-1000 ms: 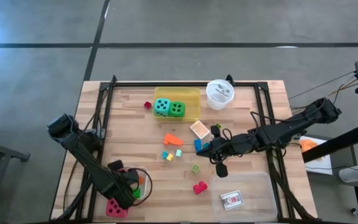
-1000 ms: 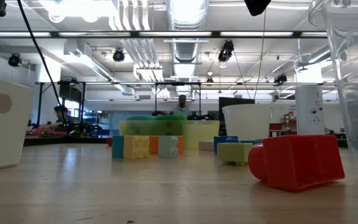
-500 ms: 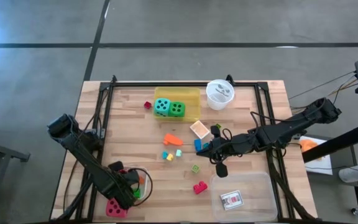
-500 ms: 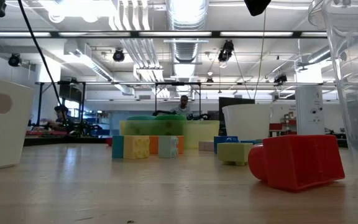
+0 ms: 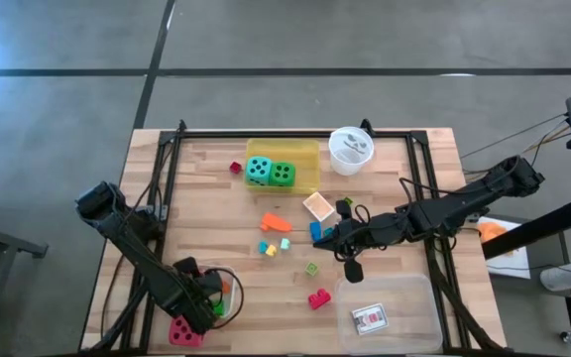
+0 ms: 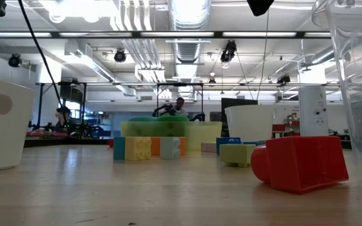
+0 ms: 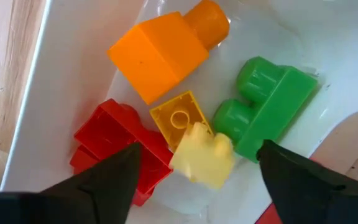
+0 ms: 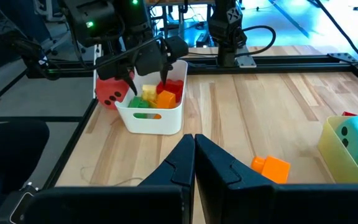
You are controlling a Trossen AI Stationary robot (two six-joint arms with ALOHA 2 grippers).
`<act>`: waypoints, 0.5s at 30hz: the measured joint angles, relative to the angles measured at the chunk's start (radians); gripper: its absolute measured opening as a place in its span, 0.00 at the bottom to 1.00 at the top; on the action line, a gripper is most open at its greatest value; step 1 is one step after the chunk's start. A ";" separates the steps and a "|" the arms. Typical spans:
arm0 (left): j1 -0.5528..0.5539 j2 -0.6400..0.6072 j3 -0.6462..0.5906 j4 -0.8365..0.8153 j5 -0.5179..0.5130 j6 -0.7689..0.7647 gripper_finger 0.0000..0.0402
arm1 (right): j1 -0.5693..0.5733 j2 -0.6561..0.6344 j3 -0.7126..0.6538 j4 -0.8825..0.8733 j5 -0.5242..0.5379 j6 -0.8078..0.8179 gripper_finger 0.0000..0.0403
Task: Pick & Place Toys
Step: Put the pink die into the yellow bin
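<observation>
From above I see almost nothing changed against a second ago — both arms and every toy on the worktop sit where they were; only the person far back in the room in the low view has shifted a little. My left gripper (image 7: 194,168) hangs over the white tray (image 5: 198,294) near the worktop's front-left corner, fingers spread wide and holding nothing; between them, lying in the tray, are a pale yellow block (image 7: 202,155) on top of a yellow block (image 7: 178,117), with a red block (image 7: 120,149), an orange block (image 7: 163,50) and a green block (image 7: 266,106) around them. I cannot tell whether the fingertips touch any of these. A red die (image 5: 183,331) lies just beside that tray at the front edge. My right gripper (image 8: 194,146) is pinched fully shut on nothing, hovering over the middle of the worktop next to a blue block (image 5: 316,230). In the yellow tray (image 5: 305,171) at the back edge sit the teal die (image 5: 258,171) and green die (image 5: 283,175), a small red block (image 5: 235,167) just outside it. Loose in the middle lie an orange wedge (image 5: 275,223), a few small coloured blocks (image 5: 272,246), a light green block (image 5: 312,269) and a red brick (image 5: 318,298). A playing card (image 5: 370,317) rests in the clear tray (image 5: 419,297) at the front-right corner — the white cup (image 5: 350,150) stands at the back edge.
</observation>
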 joint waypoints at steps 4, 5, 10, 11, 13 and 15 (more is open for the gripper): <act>0.000 0.000 0.000 0.000 -0.001 0.000 0.86 | 0.000 0.000 0.000 0.000 0.000 0.000 0.02; 0.000 0.000 0.000 0.000 -0.001 0.000 0.87 | 0.000 0.000 0.000 0.000 0.000 0.000 0.02; 0.001 0.000 0.004 0.003 0.005 0.000 0.90 | 0.000 0.000 0.000 0.000 0.000 0.000 0.02; 0.002 -0.001 0.008 0.003 0.012 0.000 0.90 | 0.001 0.000 0.000 0.000 0.000 0.000 0.02; 0.002 -0.011 0.012 0.003 0.029 0.000 0.91 | 0.001 0.000 0.000 0.000 0.000 0.000 0.02; 0.002 -0.029 0.018 0.000 0.058 -0.007 0.91 | 0.001 0.000 0.000 0.000 0.000 0.000 0.02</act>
